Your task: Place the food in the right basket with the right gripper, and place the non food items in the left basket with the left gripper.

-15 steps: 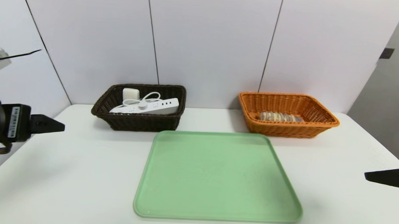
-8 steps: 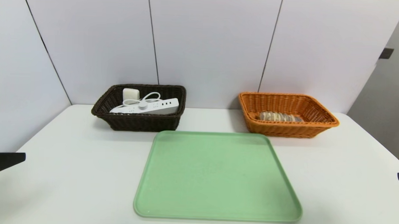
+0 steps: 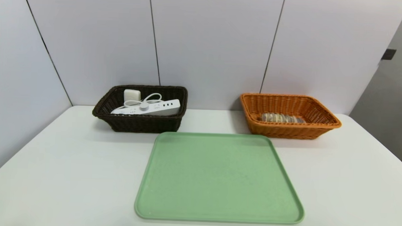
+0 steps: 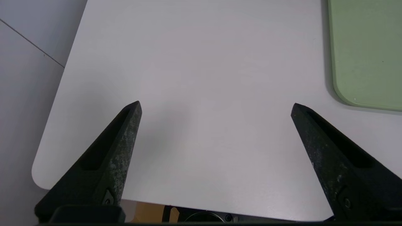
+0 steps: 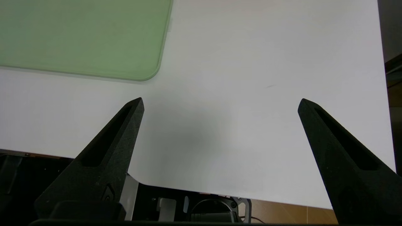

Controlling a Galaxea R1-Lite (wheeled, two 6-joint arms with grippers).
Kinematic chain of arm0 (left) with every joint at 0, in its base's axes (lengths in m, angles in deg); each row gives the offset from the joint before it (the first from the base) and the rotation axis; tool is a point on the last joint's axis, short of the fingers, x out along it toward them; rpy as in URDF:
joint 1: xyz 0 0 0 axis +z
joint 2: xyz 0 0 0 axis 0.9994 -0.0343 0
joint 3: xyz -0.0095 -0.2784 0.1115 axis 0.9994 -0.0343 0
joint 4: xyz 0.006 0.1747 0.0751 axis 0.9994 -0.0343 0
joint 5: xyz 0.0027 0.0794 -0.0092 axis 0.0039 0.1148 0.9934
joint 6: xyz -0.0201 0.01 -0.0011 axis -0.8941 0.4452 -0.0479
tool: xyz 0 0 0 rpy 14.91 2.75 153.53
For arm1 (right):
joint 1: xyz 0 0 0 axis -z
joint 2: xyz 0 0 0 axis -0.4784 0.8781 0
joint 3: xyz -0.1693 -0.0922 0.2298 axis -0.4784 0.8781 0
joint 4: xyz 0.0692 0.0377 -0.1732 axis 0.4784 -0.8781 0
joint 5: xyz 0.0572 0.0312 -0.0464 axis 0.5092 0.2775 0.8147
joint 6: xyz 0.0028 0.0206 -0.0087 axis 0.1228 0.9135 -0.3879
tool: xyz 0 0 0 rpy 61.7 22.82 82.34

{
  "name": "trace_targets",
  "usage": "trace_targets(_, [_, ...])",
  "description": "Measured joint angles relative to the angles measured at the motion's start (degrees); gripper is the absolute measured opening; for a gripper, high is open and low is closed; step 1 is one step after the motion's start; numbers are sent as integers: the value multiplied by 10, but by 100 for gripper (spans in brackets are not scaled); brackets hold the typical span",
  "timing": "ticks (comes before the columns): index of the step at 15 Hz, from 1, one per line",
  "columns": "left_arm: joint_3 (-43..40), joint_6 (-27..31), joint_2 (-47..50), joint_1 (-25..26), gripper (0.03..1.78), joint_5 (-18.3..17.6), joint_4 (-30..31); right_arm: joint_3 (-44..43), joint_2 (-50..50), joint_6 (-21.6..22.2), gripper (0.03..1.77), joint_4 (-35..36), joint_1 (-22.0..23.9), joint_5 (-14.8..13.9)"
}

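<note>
Seemingly the sorting is finished: the loaf lies in the orange basket, the power strip and white block in the dark basket, the green tray bare. No spoon shows. Left gripper and right gripper hover over the tabletop, jaws spread wide, empty.
</note>
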Motion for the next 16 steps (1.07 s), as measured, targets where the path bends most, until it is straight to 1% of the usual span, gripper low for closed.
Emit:
trace_targets(4, [-24,0,64,17,169,-4,-25,52,-80,0,170,0,52,12])
trace_targets(6, [-49,0,94,30,169,-6,-28,76,-120,0,170,0,69,17])
trace_targets(9, [-78,3,134,36,169,-5,-26,110,-174,-9,170,0,73,17])
trace_targets(13, [-106,20,175,41,169,-5,-22,153,-236,-17,170,3,70,16])
trace_targets(16, [-113,25,197,53,169,-8,-22,174,-268,-33,170,4,70,16])
